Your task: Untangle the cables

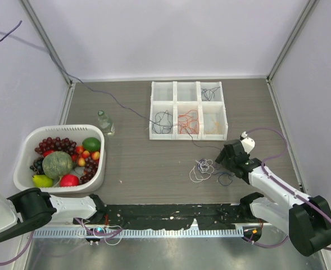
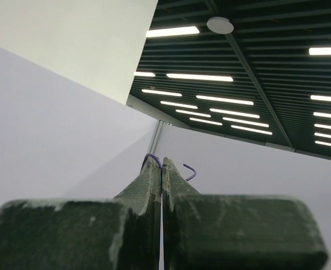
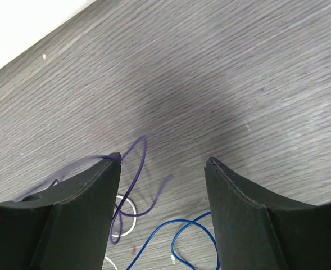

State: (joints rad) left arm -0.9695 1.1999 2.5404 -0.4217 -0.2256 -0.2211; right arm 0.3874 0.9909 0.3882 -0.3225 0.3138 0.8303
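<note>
You are in the middle of the job: some cables [image 1: 207, 167] lie in a small messy heap on the table [image 1: 137, 163], just in front of the tray [image 1: 174, 101], and other strands sit in the tray's boxes (black in one, red-orange in the next). Your right gripper [image 3: 162, 160] is low over the heap with its jaws wide apart and it holds nothing. A purple wire [image 3: 141, 163] loops up between the jaws, close to one finger, with a blue wire [image 3: 193, 230] and a white wire [image 3: 123, 216] lying below it. For the next move, I think you need to close on one strand only, then lift it slowly so the others slip off and do not come along. Your left gripper [image 2: 162, 163] is pressed tight together on a purple wire, still moving, far off and pointing up at the ceiling lights [image 2: 204, 76]. The table is grey with a wood look, and smooth, so thin wires will slide. Pale walls [image 1: 154, 39] stand around it. A bowl [image 1: 25, 140] of fruit and a bottle [image 1: 104, 122] sit well away on the left.
</note>
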